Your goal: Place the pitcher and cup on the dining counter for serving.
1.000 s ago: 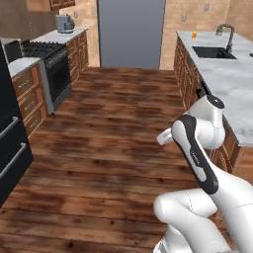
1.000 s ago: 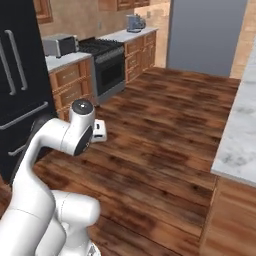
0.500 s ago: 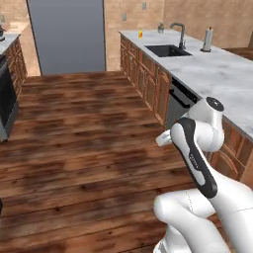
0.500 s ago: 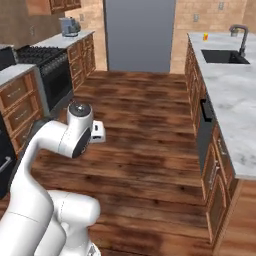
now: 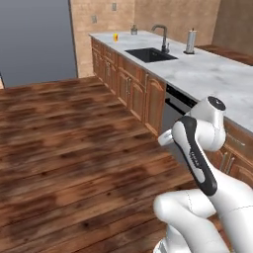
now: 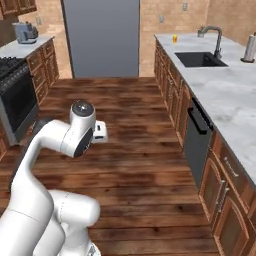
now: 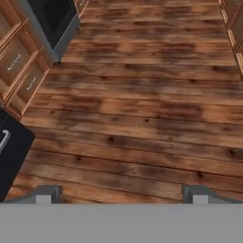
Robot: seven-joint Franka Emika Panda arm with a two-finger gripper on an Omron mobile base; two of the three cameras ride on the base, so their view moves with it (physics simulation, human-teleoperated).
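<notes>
Far off, the cup sits well apart from the spread, empty pincer.

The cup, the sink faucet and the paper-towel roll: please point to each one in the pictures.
cup (image 6: 175,38): right base view, on its yellow side.
sink faucet (image 6: 217,40): right base view, on its upright neck.
paper-towel roll (image 5: 190,41): left base view, on the middle of its white body.

Dark, streaky wood-plank floor with a slight sheen; pale veined marble counter; reddish wooden cabinets; matt black refrigerator; metal faucet.
</notes>
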